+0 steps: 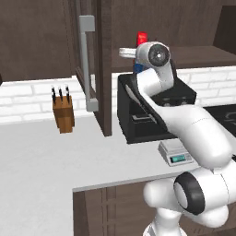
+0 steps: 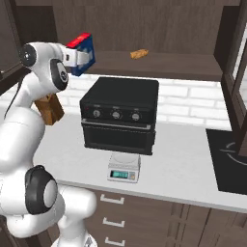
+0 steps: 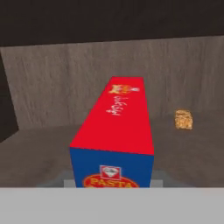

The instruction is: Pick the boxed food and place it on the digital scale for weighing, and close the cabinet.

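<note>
While the arm reaches up to the open shelf above the counter, I find the gripper (image 2: pixel 81 57) pressed shut on the boxed food (image 2: pixel 83 52), pinching it at its near end. In the right base view the box sits at the left end of the shelf, tilted, its red face up and its blue side toward me; whether it rests on the shelf board or hangs just clear of it I cannot tell. In the hand view the box runs away from the hand, red on top, blue at the near end with a "PASTA" label. A small orange-tan lump (image 2: pixel 139 54) lies on the same shelf, well to the right of the box and apart from it.

Below the shelf, a black oven (image 2: pixel 120 113) with three knobs stands on the white counter (image 2: pixel 183 154) against the white brick wall. The digital scale (image 2: pixel 124 168) sits on the counter just in front of the oven, near the counter's edge, with nothing on its plate.

The cabinet (image 1: pixel 94 64) stands open: in the left base view its door swings out over the counter, edge toward me, grey bar handle showing. A wooden knife block (image 1: pixel 63 113) stands on the counter to the left of that door. At the far right of the counter I note a black cooktop (image 2: pixel 229 161).
</note>
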Tool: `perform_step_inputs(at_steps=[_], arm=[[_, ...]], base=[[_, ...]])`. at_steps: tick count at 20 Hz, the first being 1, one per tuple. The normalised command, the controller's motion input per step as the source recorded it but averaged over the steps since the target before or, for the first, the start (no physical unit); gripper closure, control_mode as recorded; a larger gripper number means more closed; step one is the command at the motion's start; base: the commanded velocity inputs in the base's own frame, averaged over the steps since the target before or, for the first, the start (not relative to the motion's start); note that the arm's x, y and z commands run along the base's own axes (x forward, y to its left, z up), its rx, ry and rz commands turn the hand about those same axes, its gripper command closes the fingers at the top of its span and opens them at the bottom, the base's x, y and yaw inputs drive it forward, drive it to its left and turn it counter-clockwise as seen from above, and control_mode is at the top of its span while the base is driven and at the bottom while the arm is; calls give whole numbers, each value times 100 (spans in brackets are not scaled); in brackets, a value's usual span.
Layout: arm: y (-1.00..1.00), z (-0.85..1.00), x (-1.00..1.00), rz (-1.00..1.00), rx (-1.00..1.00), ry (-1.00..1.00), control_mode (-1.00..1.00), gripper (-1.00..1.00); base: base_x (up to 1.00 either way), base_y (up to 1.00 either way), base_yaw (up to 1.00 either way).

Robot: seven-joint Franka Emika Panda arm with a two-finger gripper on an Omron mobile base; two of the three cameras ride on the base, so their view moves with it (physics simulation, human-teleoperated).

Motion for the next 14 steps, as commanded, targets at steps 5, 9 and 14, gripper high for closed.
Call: perform_step_inputs(at_steps=[5, 9, 14], arm=[[-1, 7, -100, 37, 0, 5, -100, 100], [-13, 5, -83, 37, 0, 7, -100, 100], [-5, 0, -38, 28, -1, 0, -100, 100]], base=[[0, 0, 0], [0, 0, 0], [0, 0, 0]])
